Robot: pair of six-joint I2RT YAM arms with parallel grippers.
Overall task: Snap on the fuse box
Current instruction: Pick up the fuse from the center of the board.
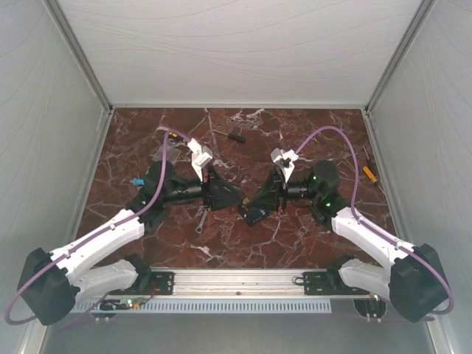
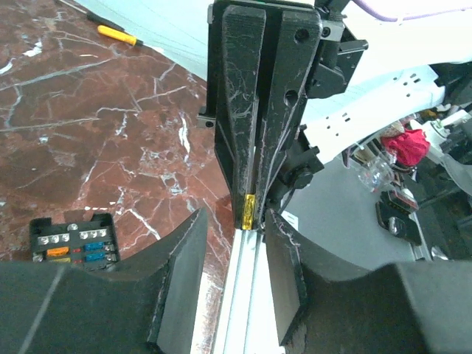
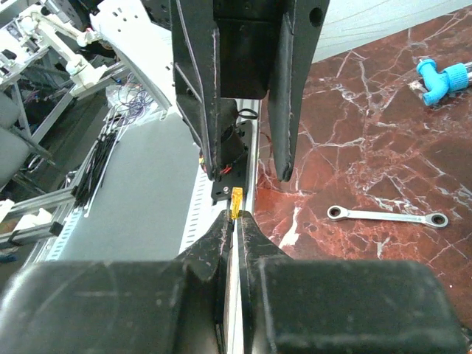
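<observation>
Fuse box (image 2: 74, 240) on bench (image 2: 110, 110), orange and blue fuses (image 2: 57, 252) inside.
Right pincer (image 3: 235, 218) pinches yellow fuse (image 3: 236, 200); left pincer (image 2: 234, 221) spread.

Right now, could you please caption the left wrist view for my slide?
Right gripper pinches a yellow fuse facing the open left gripper; the fuse box lies on the table.

We see two white-shelled arms, the left arm (image 1: 96, 247) and the right arm (image 1: 369, 232), with bulky black joint housings (image 1: 44, 287). A purple cable (image 1: 330, 127) loops along each. Green lights (image 1: 325, 200) glow on the right arm. The left claw (image 2: 234, 221) and right claw (image 3: 236, 217) have scuffed black wedge-shaped fingers (image 3: 195, 88) with round screw holes (image 2: 302, 34).
</observation>
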